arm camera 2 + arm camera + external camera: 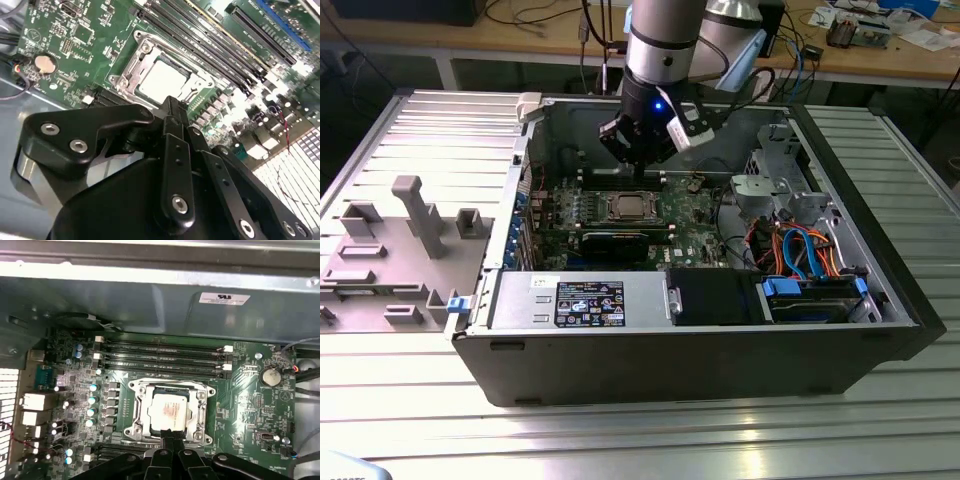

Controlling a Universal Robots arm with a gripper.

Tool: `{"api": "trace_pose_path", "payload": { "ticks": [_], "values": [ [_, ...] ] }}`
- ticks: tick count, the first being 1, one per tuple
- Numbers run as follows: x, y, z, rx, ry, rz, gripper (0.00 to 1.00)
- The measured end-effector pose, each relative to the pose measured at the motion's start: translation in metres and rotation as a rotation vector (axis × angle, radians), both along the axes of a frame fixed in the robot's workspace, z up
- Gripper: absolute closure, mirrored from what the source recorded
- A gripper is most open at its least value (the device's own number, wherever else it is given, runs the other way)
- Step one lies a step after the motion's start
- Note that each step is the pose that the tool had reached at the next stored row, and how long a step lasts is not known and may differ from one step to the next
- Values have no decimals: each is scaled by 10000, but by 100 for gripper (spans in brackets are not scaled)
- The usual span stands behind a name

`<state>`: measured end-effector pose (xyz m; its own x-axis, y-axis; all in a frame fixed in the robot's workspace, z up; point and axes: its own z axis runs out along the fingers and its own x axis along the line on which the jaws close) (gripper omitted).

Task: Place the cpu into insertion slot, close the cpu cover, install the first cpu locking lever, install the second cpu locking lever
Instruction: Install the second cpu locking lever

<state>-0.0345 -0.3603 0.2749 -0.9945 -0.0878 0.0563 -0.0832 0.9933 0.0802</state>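
Note:
The cpu lies flat in the insertion slot on the green board inside the open computer case. Its dull silver top shows through the window of the cpu cover, which lies down flat around it. In the second wrist view the cpu and the cover appear the same way. How the locking levers stand I cannot tell. My gripper hangs above the socket, apart from it. Its black fingers are shut together with nothing between them, tips over the socket's edge.
Long memory slots run beside the socket, and a coin battery sits on the board. A black graphics card, orange and blue cables and the power supply crowd the case. A grey fixture stands at the exterior view's left.

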Motion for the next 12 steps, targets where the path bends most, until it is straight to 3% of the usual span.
{"api": "trace_pose_path", "payload": {
  "ticks": [12],
  "values": [
    [0, 0, 11, 1, 0, 0, 89]
  ]
}}
